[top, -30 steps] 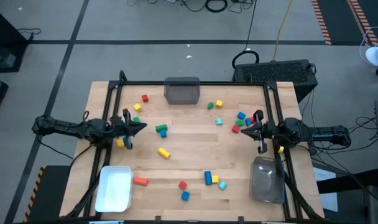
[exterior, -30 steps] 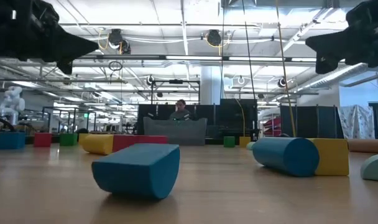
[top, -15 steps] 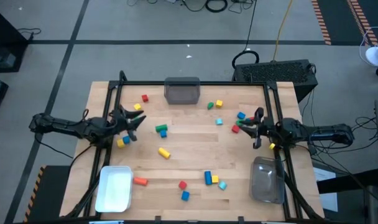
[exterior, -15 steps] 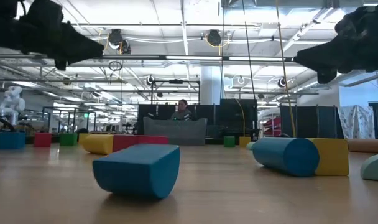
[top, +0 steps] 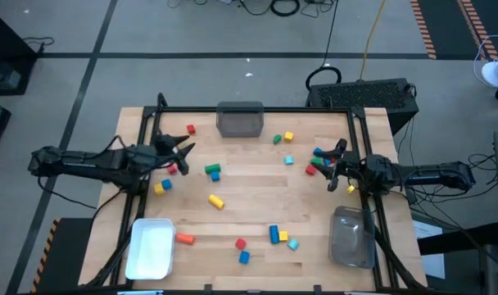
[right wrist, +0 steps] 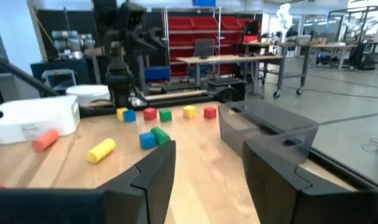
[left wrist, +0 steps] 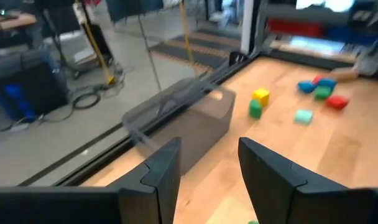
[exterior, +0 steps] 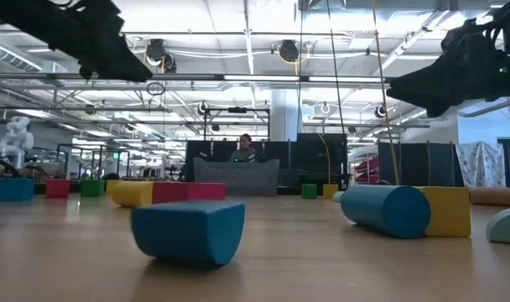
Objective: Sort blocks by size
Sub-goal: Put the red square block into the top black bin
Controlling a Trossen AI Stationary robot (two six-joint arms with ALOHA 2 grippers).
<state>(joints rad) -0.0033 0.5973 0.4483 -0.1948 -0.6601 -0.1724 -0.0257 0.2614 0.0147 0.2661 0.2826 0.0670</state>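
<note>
The wooden table (top: 257, 188) fills the middle of the high view, with a dark metal frame (top: 151, 131) along its left and right edges. Three bins stand on it: a grey bin (top: 240, 120) at the middle of the far edge, a white bin (top: 150, 248) at the near left corner, and a clear bin (top: 351, 237) at the near right corner.

The left arm reaches in from the left, and the left gripper (top: 182, 151) hangs above the far left part of the table, its fingers parted to a moderate gap with nothing between them. The right arm comes in from the right; the right gripper (top: 332, 160) hovers above the right side, fingers likewise spread and empty.

The blocks (top: 213, 171) lie scattered loose on the wood, none in a bin. A green and blue pair sits left of centre, with a yellow cylinder (top: 215, 201) just nearer. A red, blue and green cluster (top: 318, 158) lies beside the right gripper. An orange piece (top: 185, 238) rests next to the white bin, and blue, yellow and cyan pieces (top: 282, 237) sit near the front edge.
</note>
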